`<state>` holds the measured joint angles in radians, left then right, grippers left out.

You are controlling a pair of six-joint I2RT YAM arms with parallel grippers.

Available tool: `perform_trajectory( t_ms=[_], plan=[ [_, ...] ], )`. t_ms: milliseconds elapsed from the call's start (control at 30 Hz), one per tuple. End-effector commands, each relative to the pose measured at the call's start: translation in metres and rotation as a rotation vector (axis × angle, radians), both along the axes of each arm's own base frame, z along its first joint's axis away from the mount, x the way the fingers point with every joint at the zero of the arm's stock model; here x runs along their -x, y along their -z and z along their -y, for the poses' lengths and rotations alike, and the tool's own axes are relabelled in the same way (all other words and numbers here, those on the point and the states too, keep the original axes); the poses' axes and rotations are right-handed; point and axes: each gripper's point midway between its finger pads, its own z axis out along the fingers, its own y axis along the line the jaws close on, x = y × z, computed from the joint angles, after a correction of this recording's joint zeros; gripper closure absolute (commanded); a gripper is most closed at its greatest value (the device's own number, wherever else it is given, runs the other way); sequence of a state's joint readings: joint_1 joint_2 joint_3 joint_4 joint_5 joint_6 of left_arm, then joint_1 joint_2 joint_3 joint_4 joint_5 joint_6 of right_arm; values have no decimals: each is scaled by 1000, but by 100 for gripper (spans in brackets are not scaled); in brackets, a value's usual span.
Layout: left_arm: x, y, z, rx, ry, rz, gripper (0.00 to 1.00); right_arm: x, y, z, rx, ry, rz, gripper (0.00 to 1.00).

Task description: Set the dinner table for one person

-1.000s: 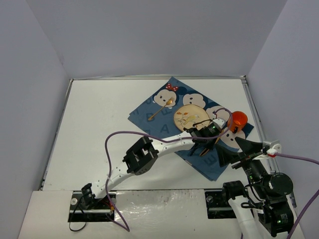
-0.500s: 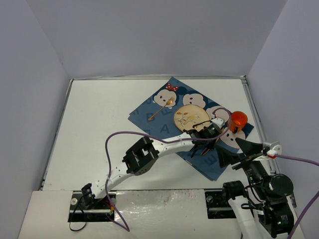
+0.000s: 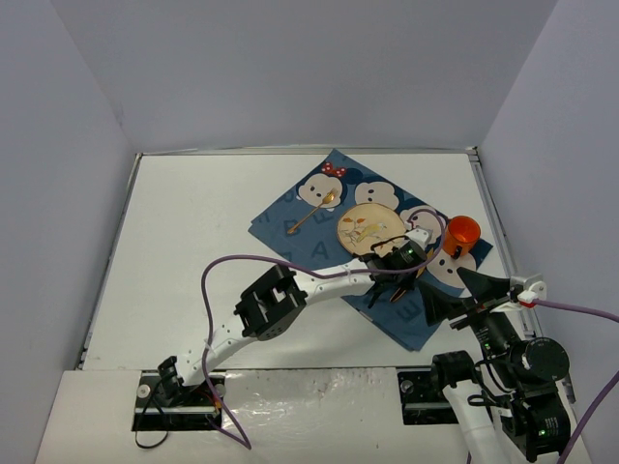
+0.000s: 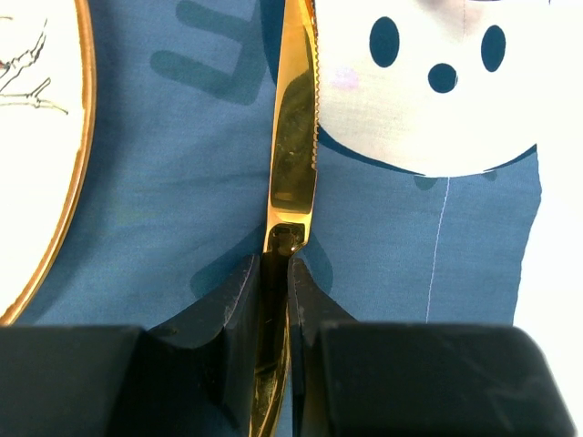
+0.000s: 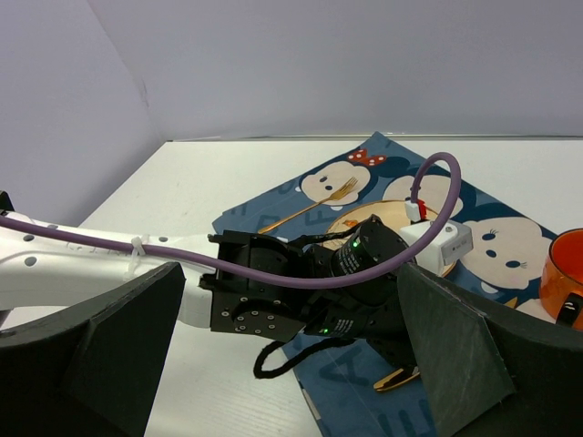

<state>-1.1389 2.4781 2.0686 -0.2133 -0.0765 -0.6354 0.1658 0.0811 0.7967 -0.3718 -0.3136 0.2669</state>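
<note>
A gold knife points away from me, low over the dark blue cloth, its serrated blade lying just right of the gold-rimmed plate. My left gripper is shut on the knife's handle. In the top view the left gripper sits just below the plate, over the dark blue cloth. A gold fork lies on the cloth left of the plate, and an orange cup stands to its right. My right gripper hangs open and empty, just right of the left wrist.
The cloth lies askew on the table's far right half. Lavender-grey walls close in the table on three sides. The left arm's purple cable loops across the right wrist view, between the right fingers.
The left arm's elbow has eased slightly left, with the knife still in its grip. The right arm has not moved.
</note>
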Motion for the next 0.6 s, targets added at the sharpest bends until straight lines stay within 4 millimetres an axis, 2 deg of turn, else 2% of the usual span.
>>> perform_trajectory(
  t_ms=[0,567],
  plan=[
    [7,-32,-4,37,-19,-4,100,3,-25,1,-7,3,83,0],
    [16,-43,-1,64,-10,-18,100,5,-26,1,-11,-2,90,0]
  ],
)
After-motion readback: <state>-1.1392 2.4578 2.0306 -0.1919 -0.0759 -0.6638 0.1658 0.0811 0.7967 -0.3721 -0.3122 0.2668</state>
